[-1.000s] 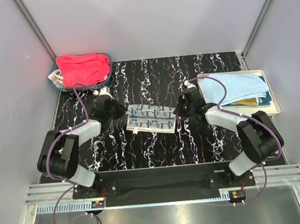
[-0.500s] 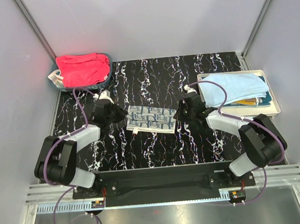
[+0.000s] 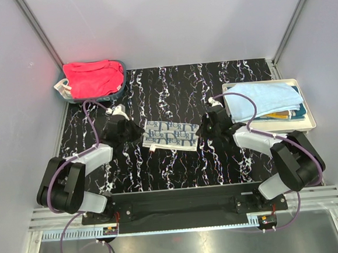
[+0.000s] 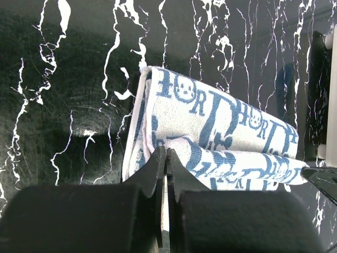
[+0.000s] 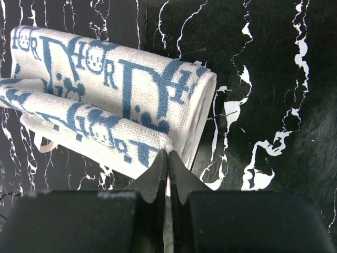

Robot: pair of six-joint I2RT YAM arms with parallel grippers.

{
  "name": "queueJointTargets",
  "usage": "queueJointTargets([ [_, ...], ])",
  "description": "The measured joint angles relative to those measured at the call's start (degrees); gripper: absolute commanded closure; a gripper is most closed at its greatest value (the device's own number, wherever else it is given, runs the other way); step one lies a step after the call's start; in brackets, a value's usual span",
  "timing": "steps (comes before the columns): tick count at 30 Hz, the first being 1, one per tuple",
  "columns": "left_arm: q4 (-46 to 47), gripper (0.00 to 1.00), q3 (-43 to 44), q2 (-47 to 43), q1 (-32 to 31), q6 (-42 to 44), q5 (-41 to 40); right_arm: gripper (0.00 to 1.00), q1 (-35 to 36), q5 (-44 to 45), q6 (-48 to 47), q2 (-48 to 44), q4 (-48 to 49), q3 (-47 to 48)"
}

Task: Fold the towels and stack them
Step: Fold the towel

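On the tabletop [image 3: 172,97], my left end effector [image 4: 166,154] and right end effector [image 5: 167,156] are clamped on the folded blue-lettered white towel [image 3: 169,134], at its 9 and 3 o'clock ends.

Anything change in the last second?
Both arms' elbows sank toward the near edge. The left gripper and right gripper crept slightly nearer, still pinched shut on the ends of the printed towel. Nothing grabbed or released. Unchanged: the red towel in the bin and the light blue towel on the tray.

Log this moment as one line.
printed towel: mid-table, part-folded | left end effector: shut on it | right end effector: shut on it
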Motion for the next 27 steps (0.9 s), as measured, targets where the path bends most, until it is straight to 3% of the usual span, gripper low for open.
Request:
queueJointTargets([
  [19, -1.03, 1.00, -2.54, -1.92, -0.15, 1.07, -0.50, 0.93, 1.62, 0.00, 1.29, -1.14, 0.48, -2.32],
  [27, -1.55, 0.72, -3.41, -2.01, -0.13, 1.84, -0.55, 0.69, 2.16, 0.00, 2.34, -1.40, 0.39, -2.95],
])
